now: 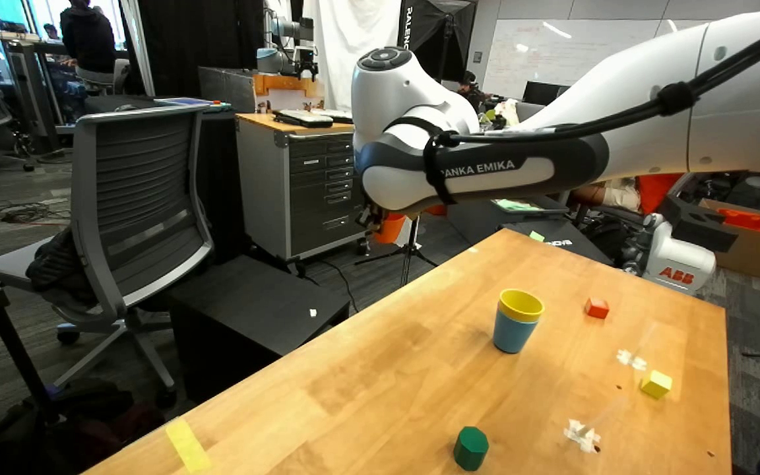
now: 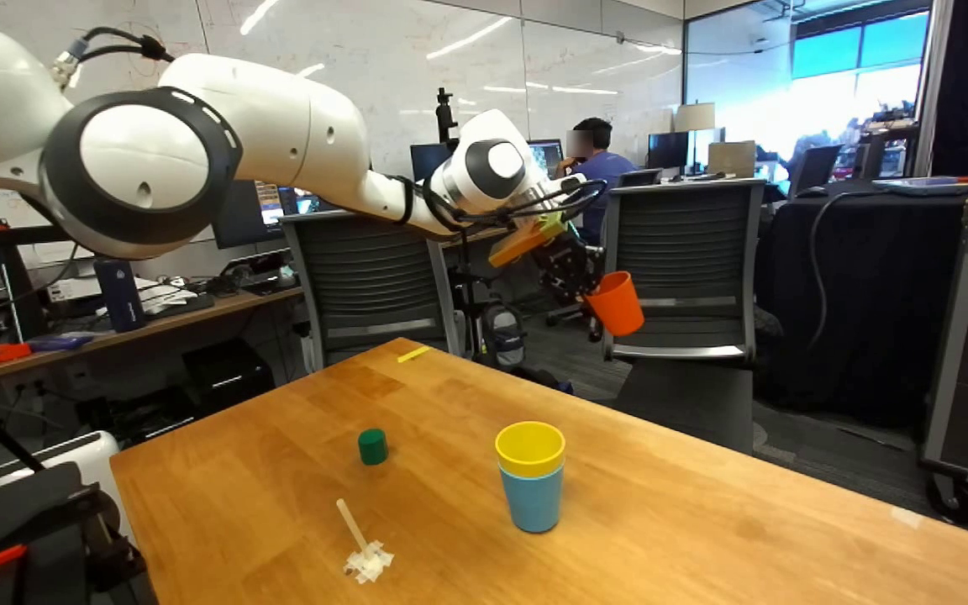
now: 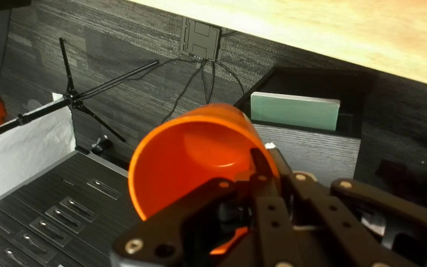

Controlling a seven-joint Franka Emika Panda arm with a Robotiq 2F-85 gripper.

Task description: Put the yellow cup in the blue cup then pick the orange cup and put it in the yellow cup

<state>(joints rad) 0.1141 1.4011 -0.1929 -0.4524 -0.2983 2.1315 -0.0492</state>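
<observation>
A whiteboard is running along the background, and a person in a bluish shirt is sitting beyond an office chair in an exterior view. On the wooden surface, the yellow cup is nesting in the blue cup, its rim showing above; both are standing upright. The orange cup is hanging in the air at the fingertips of the hand, well apart from that nested pair, and it is showing out past the surface's edge in all three views. The hand is gripping the orange cup by its side: in the wrist view, one finger is reaching into the mouth while the other is bearing on the outside. The cup is tilting, its hollow inside facing the wrist camera. The arm is standing high, spanning an exterior view from the left edge to its wrist, where the hand is slanting downward and outward. A green piece is resting on the surface, apart from the nested cups, while a red block and a yellow block are lying elsewhere on it.
</observation>
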